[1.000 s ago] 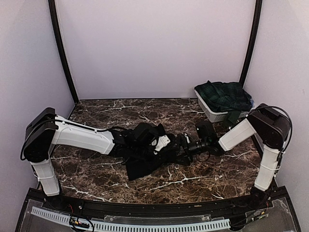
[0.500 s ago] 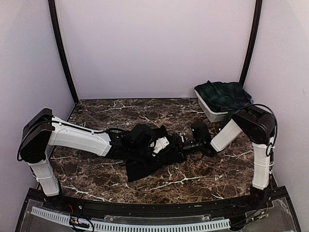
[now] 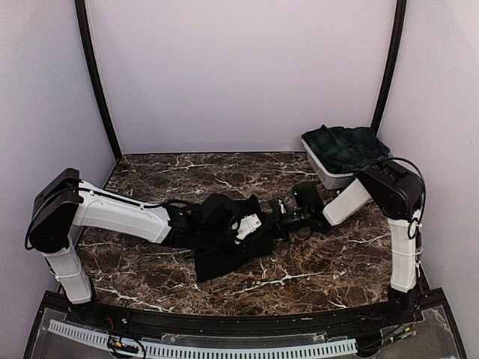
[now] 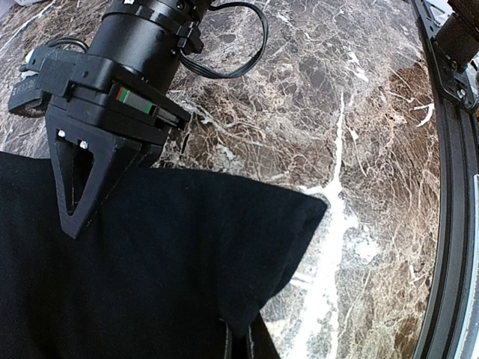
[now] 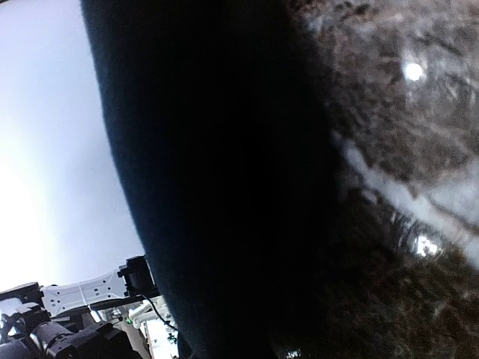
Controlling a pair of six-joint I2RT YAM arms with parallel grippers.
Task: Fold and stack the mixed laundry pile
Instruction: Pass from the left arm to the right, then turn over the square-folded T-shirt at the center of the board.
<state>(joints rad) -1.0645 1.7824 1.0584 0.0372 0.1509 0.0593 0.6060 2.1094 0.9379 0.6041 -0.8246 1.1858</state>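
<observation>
- The marble table [image 3: 314, 280] carries the work, and we see both arms reaching low across it to meet near its middle.
- The black cloth [image 4: 150, 269] lies spread at that middle, with one corner pointing toward the near edge.
- The white basket [image 3: 327, 177] sits at the far right corner, well apart, with the tartan skirt [image 3: 348, 146] heaped in it.
- The right gripper [image 4: 75, 213] lies with one finger over the cloth's edge. We cannot tell whether it has pinched the fabric.
- The left gripper [image 4: 238, 336] is clenched on a fold of the black cloth.
- We judge the step in hand to be taking two holds on this piece for a fold. The next move calls for a sure right-hand pinch, then the left gripper letting go.
</observation>
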